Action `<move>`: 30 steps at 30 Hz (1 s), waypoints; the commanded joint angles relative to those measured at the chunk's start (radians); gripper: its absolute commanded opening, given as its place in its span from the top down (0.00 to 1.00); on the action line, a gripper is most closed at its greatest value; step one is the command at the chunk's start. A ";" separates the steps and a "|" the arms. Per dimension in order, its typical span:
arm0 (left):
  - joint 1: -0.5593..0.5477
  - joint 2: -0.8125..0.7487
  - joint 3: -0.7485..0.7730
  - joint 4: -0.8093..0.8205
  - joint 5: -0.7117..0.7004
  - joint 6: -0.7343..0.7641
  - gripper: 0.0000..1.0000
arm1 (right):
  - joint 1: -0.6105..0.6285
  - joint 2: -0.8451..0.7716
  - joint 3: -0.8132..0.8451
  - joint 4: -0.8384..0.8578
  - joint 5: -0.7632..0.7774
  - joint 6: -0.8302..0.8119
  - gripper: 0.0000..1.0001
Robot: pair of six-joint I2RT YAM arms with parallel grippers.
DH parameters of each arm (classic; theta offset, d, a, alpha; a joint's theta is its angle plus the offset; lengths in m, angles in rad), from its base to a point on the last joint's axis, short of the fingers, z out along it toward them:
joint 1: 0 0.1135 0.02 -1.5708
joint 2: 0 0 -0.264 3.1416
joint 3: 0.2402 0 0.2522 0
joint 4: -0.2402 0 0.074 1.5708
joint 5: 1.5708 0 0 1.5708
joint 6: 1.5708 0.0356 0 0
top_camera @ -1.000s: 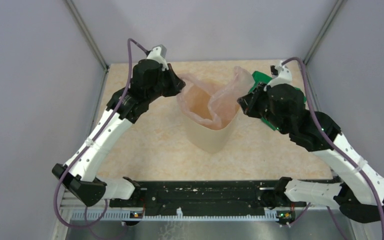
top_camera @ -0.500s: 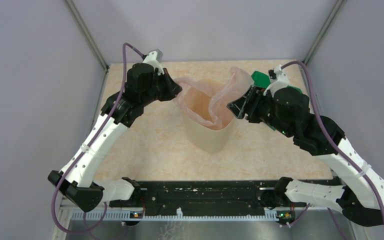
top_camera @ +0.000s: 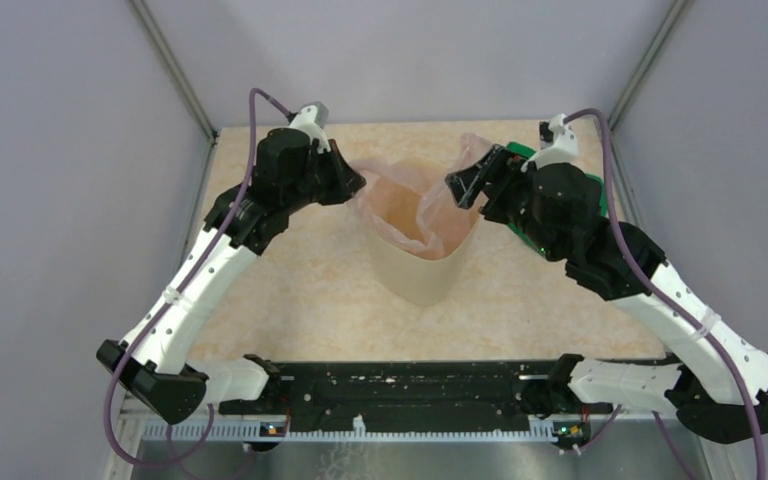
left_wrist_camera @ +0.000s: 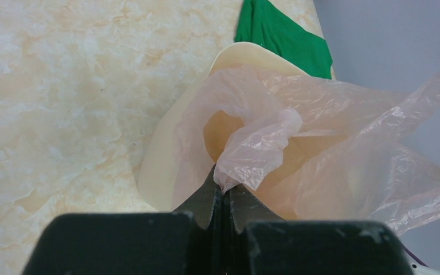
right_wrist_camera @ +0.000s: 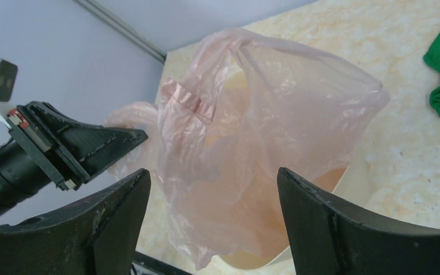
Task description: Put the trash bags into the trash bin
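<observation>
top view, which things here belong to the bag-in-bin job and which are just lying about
Job: trash bag, pinched in the shut left gripper; trash bin; open right gripper.
Lying about: green cloth beyond the bin.

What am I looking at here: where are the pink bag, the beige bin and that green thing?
pink bag [right_wrist_camera: 275, 109], right wrist view, on its stretched film side.
beige bin [top_camera: 418, 275], top view, on its near outer wall.
green thing [left_wrist_camera: 283, 37], left wrist view, on its middle.
</observation>
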 commanded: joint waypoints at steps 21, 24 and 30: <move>0.024 -0.063 -0.041 -0.018 -0.089 0.067 0.99 | -0.010 0.015 0.079 -0.181 -0.051 -0.031 1.00; 0.036 -0.071 -0.044 -0.029 -0.086 0.082 0.99 | -0.011 -0.015 0.049 -0.274 -0.151 -0.047 1.00; 0.081 -0.061 -0.057 -0.059 -0.060 0.111 0.98 | -0.011 -0.133 -0.141 -0.339 -0.320 -0.046 1.00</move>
